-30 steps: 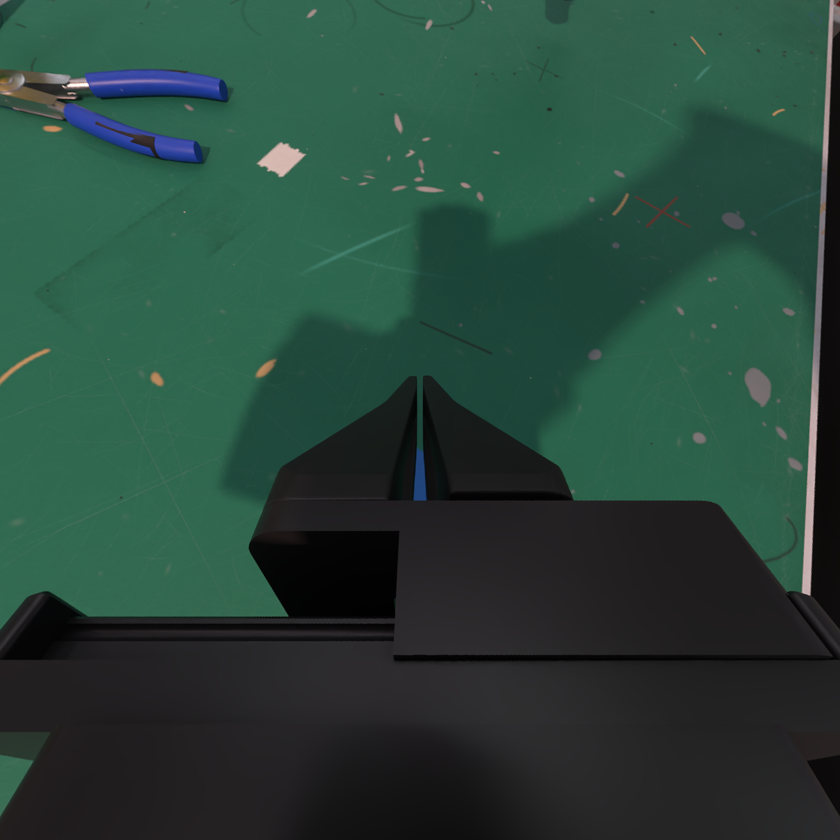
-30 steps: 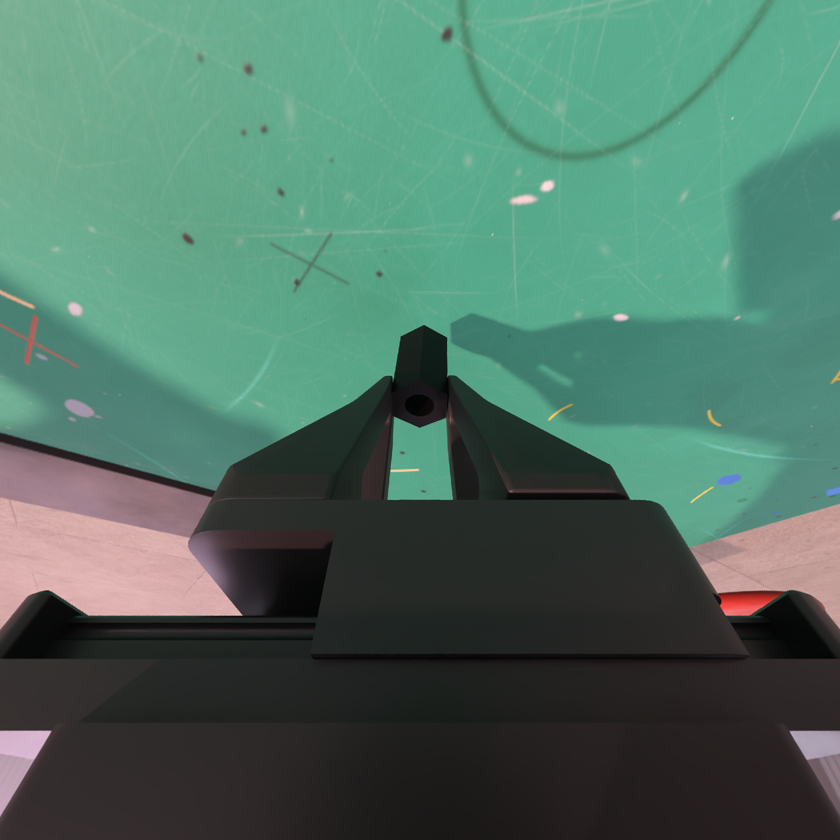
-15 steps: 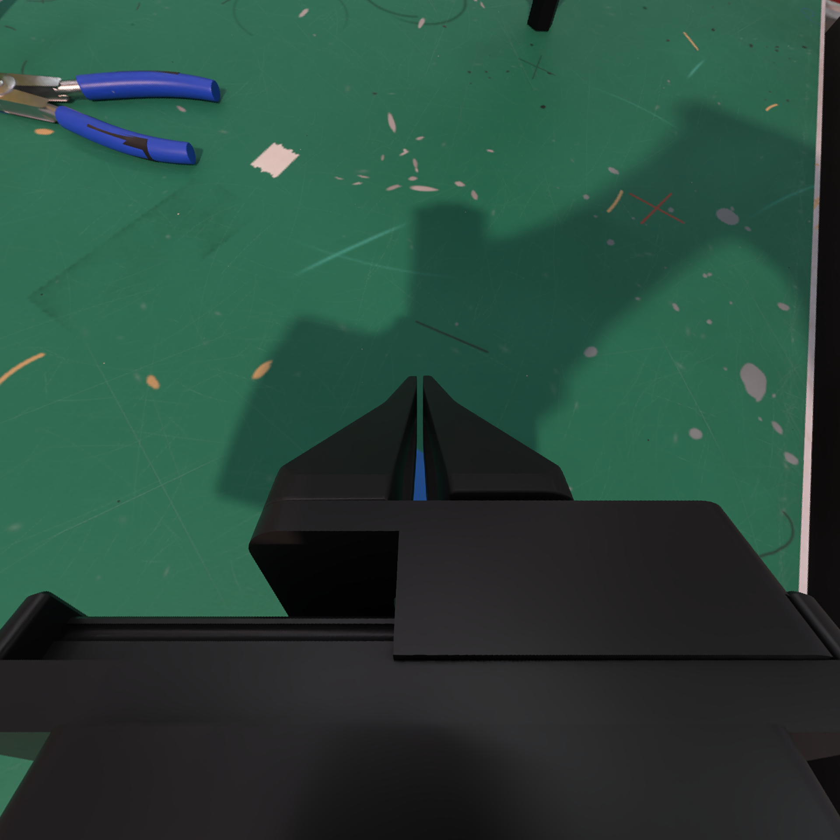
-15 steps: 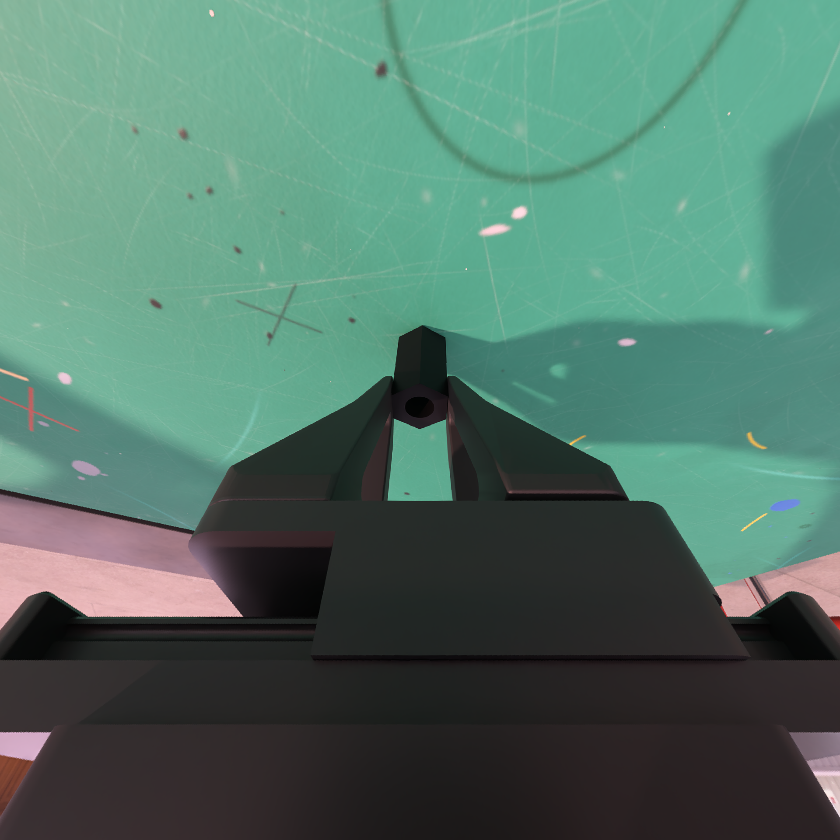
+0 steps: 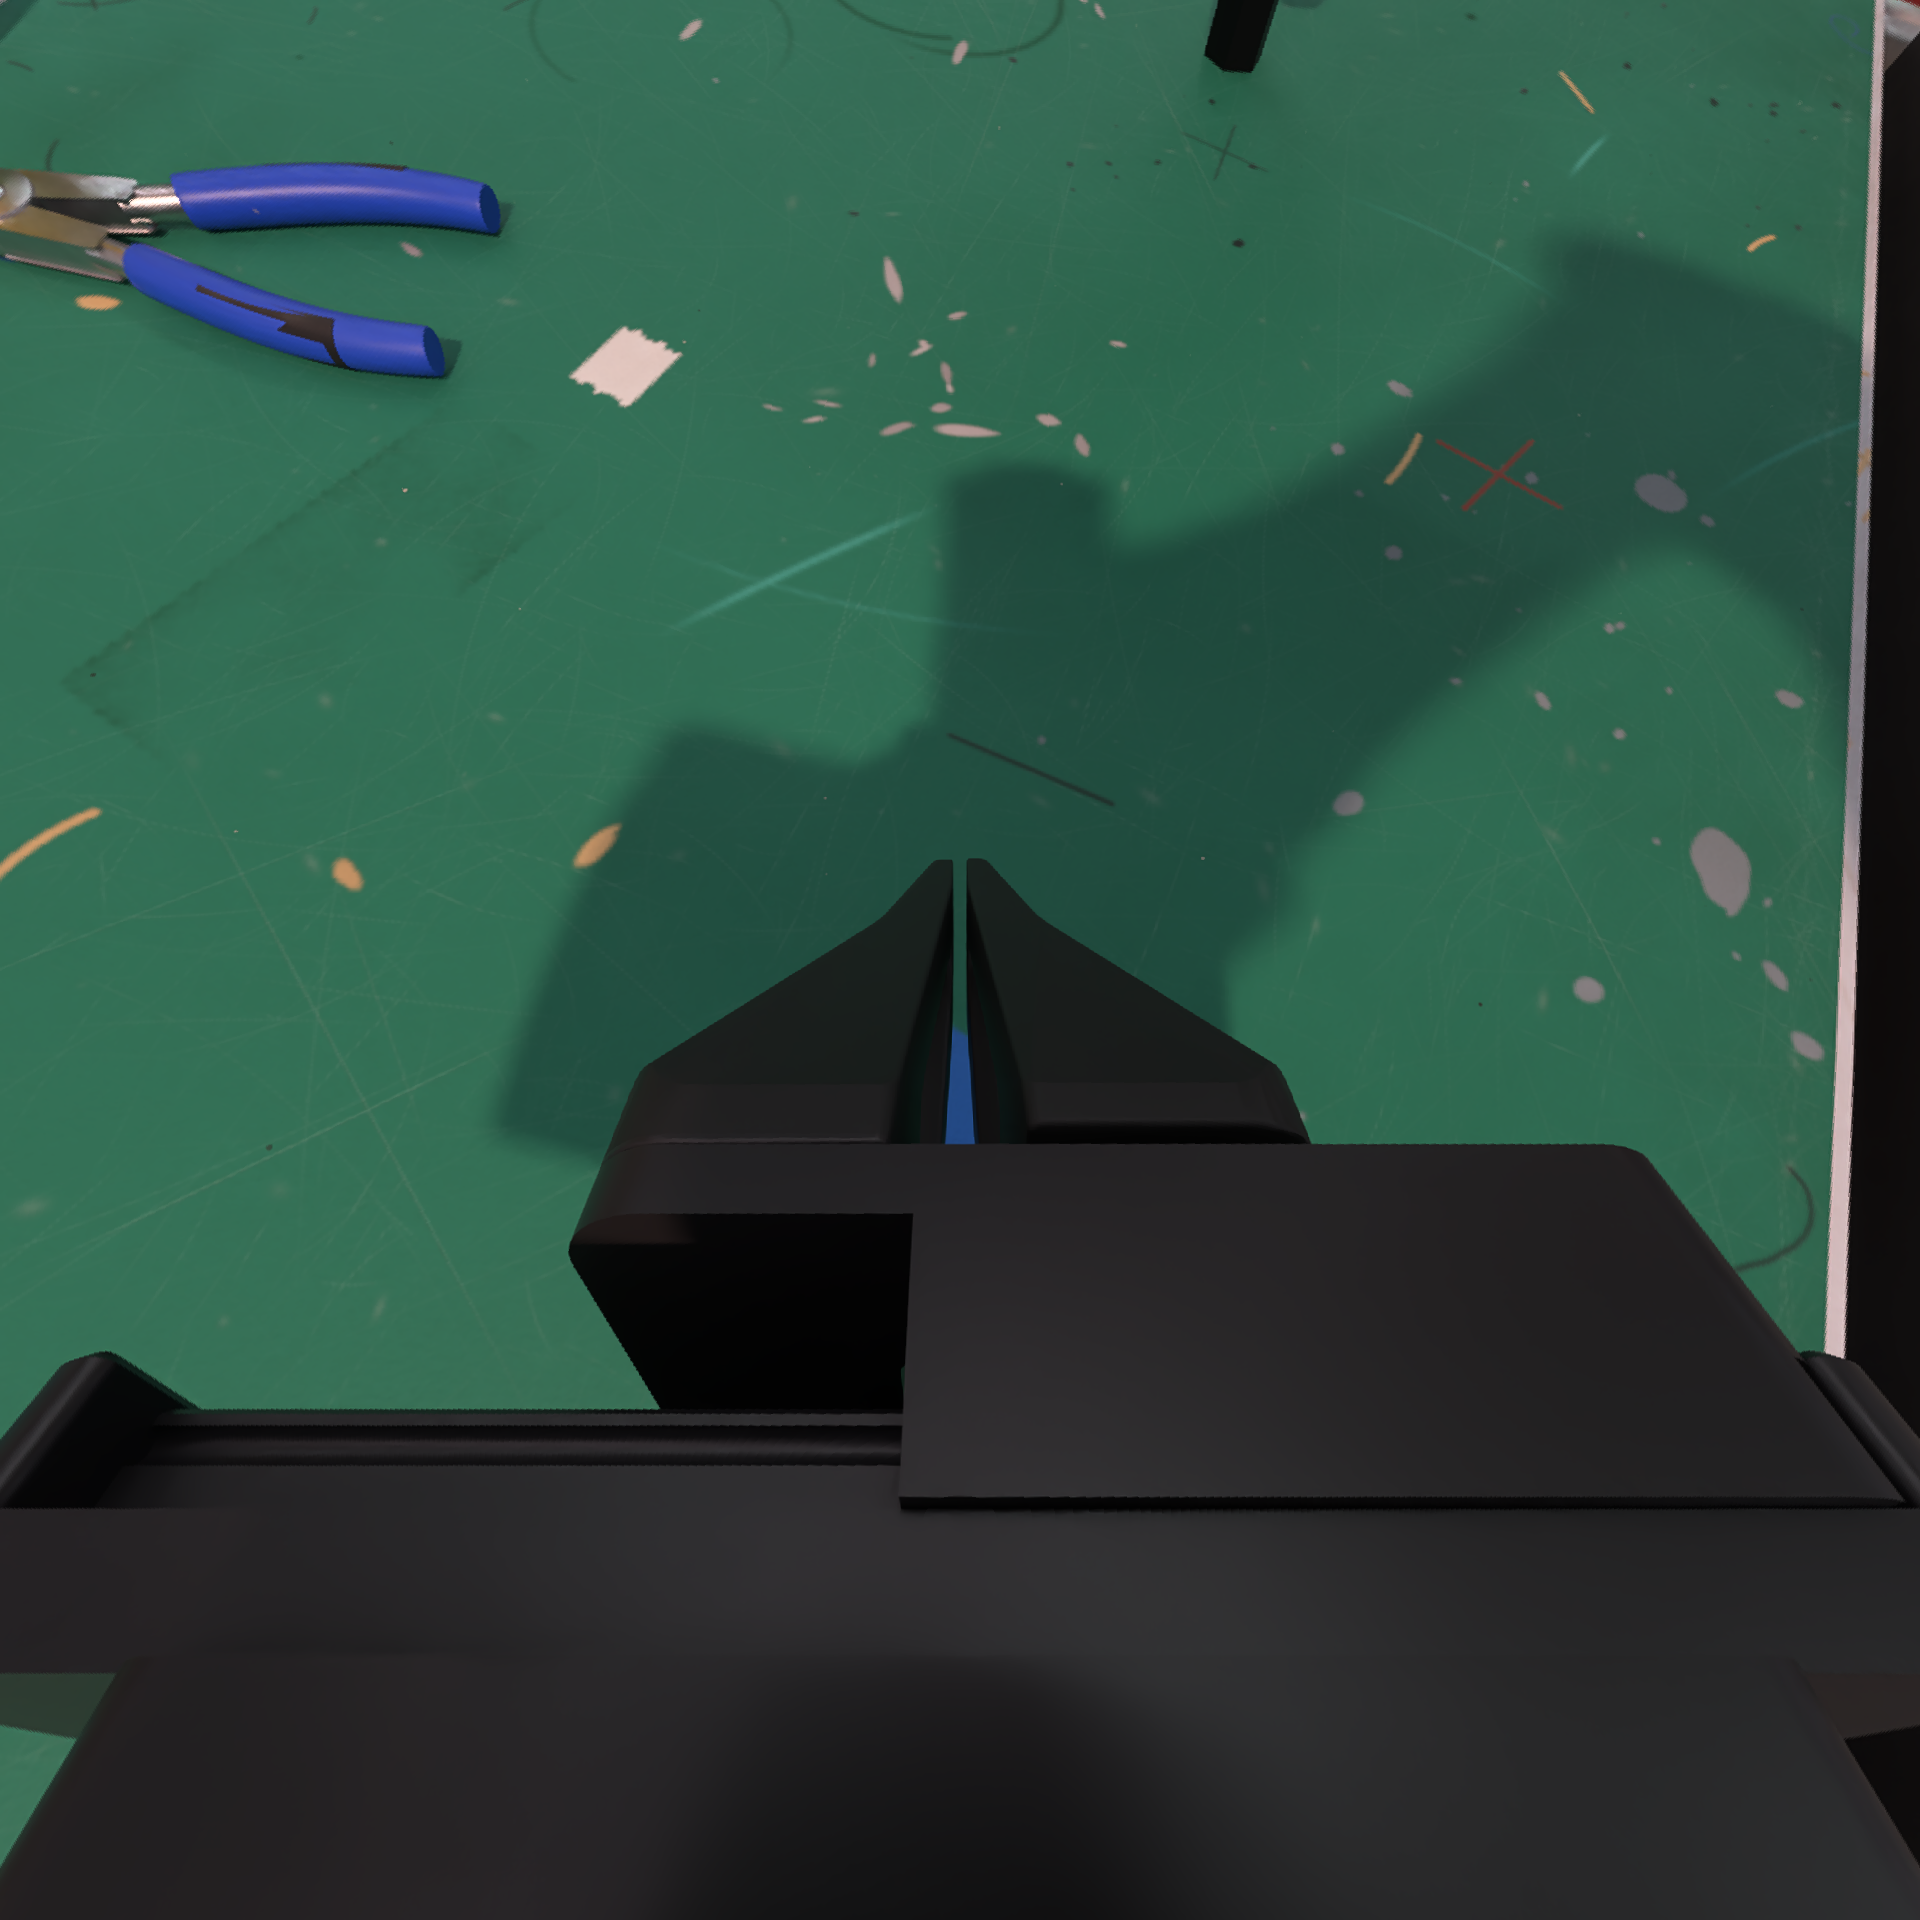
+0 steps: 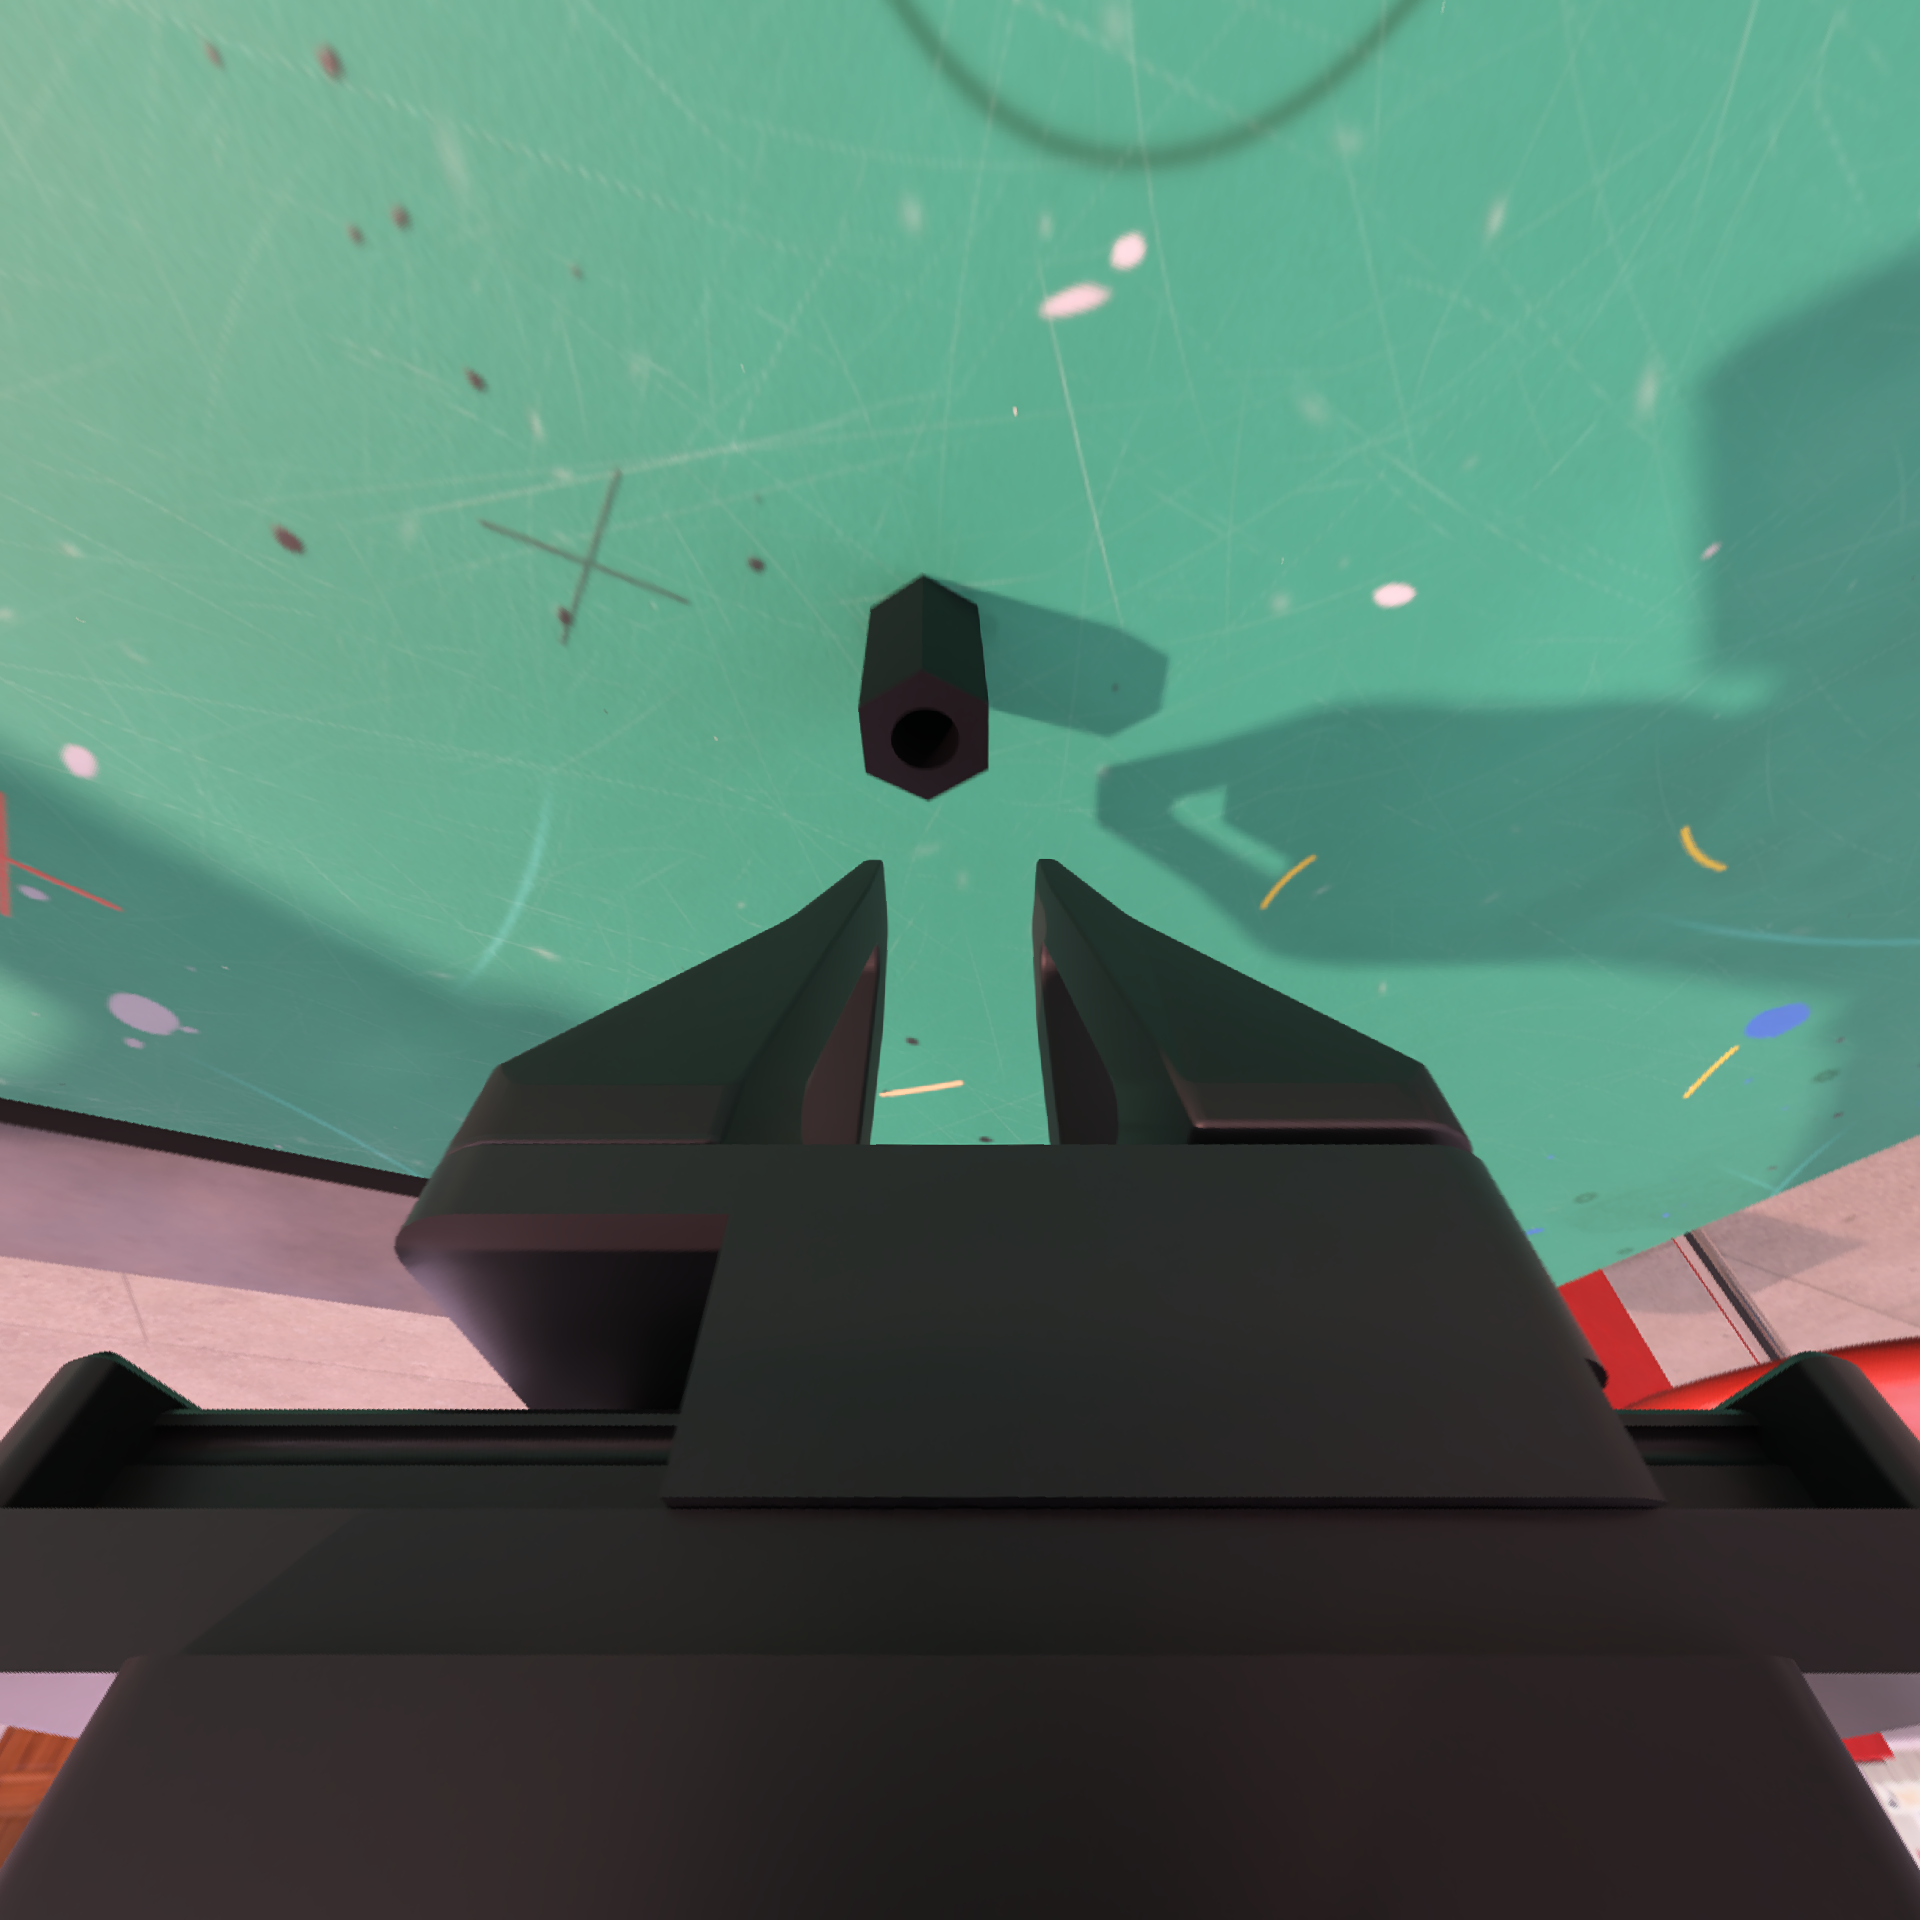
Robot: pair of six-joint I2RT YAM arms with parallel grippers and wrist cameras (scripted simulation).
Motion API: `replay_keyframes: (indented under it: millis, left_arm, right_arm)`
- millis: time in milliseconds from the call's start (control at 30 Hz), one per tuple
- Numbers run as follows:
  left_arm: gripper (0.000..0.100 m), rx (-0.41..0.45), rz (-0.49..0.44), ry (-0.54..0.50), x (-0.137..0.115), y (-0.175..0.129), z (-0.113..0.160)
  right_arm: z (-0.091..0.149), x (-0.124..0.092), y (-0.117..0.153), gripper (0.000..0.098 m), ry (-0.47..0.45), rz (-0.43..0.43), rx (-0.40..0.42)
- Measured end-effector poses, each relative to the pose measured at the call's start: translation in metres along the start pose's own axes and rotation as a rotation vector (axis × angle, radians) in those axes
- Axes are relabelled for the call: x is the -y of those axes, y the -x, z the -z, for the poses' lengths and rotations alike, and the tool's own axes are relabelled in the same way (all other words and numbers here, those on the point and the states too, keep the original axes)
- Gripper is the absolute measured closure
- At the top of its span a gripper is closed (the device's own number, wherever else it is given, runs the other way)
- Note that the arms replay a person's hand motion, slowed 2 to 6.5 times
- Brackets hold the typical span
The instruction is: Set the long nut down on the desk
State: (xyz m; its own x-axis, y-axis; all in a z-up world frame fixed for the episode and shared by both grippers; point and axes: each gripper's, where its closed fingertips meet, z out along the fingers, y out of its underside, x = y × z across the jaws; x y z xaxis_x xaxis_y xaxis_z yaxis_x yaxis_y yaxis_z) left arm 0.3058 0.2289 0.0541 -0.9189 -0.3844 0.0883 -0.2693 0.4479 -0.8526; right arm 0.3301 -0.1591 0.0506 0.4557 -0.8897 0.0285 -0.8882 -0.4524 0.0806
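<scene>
Long black hexagonal metal nut (image 6: 923,691): stood upright on the scuffed green desk mat (image 6: 1351,436), released. Judged rigid, light, topple-prone; best gripped across 2 opposite flats. Right gripper (image 6: 960,868) parted, empty; left gripper (image 5: 959,868) closed, empty.

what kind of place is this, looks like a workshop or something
Probably a workshop bench. The green mat is scratched and paint-flecked, blue-handled pliers lie on it, and a black long nut stands below the open right gripper.

Right end effector (image 6: 960,862) has fingers parted, gripping nothing; left end effector (image 5: 959,862) is closed.
</scene>
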Motion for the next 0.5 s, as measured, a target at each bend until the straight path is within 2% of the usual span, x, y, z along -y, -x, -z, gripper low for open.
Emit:
replay_keyframes:
  millis: [233,500]
  left_arm:
    - [0.098,0.000,0.000,0.000,0.000,0.000,0.000]
    - [0.098,-0.003,-0.003,0.000,0.000,-0.001,-0.001]
  right_arm:
    - [-0.008,-0.016,-0.007,0.0845,0.045,-0.012,-0.062]
    - [-0.012,-0.019,-0.006,0.0871,0.064,-0.007,-0.071]
